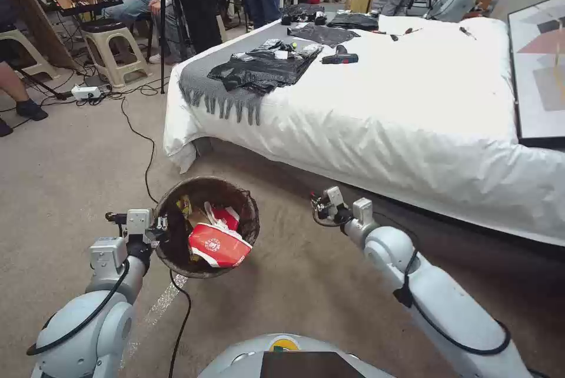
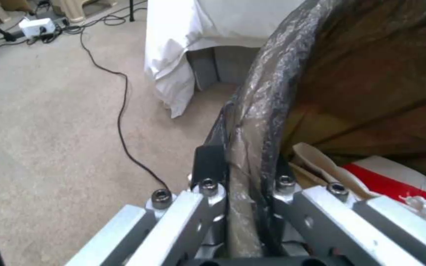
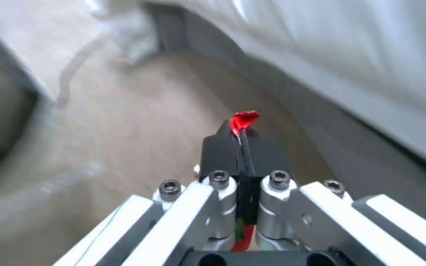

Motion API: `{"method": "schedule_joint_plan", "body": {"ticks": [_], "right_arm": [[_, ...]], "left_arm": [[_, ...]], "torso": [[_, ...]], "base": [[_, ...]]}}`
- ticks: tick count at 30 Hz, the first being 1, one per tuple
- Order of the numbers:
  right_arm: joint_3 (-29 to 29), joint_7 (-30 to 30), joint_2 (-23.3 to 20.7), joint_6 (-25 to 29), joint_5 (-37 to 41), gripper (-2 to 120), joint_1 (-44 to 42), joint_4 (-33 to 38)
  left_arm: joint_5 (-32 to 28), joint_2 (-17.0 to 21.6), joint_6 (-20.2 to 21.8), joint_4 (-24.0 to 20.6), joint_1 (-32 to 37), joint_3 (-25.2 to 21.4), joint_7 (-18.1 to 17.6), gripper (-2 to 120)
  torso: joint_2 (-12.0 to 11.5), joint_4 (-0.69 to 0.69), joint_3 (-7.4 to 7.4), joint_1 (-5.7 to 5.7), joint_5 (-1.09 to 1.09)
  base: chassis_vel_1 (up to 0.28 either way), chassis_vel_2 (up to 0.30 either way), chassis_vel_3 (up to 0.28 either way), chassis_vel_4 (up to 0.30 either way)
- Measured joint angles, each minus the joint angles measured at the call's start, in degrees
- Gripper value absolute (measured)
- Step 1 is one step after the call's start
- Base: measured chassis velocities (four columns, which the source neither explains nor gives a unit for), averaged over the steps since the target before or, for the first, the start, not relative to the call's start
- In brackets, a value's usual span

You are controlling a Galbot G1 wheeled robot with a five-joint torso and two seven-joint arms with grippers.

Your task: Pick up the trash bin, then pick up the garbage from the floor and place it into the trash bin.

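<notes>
Small round bin lined with crinkled dark brown bag [image 1: 206, 225]: held off the carpet near the white bed [image 1: 412, 107], rim clamped by left hand [image 2: 242, 166]. Contents: crushed red-and-white paper cup [image 1: 218, 244], yellow wrapper [image 1: 186, 206]. Right hand [image 3: 242, 146]: beside the bin, closed on a thin red scrap [image 3: 243, 120].

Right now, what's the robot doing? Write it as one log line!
left pincer: shut on trash bin rim | right pincer: shut on red scrap, beside bed | bin holds red-and-white cup
</notes>
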Motion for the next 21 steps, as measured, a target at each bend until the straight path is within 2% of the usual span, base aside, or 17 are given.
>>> {"method": "schedule_joint_plan", "body": {"ticks": [7,11,17,21], "right_arm": [[-1.99,-2.19,-0.87,-2.33,3.01,0,3.26,7.41],[-6.39,-2.16,-0.88,-4.55,6.37,0,7.83,11.56],[-10.86,-2.14,-0.56,-5.73,8.77,0,12.3,13.57],[-16.21,-1.83,0.29,-6.81,10.77,0,17.56,14.4]], "left_arm": [[0.02,0.03,0.1,-0.2,0.28,0.03,-0.02,4],[0.07,0.03,0.13,-0.33,0.48,-0.01,-0.04,4],[0.13,-0.02,0.15,-0.37,0.6,-0.02,-0.06,4],[0.17,-0.03,0.17,-0.52,0.72,-0.11,-0.09,4]], "torso": [[0.0,0.0,0.0,0.0,0.0],[0.0,0.01,0.0,0.0,-0.01],[0.0,0.0,0.0,0.0,-0.02],[0.0,0.01,0.0,0.0,-0.01]], "base": [[0.0,0.0,0.0,0.0],[0.0,0.0,0.0,0.0],[0.0,0.0,0.0,0.0],[0.0,0.0,0.0,0.0]]}}
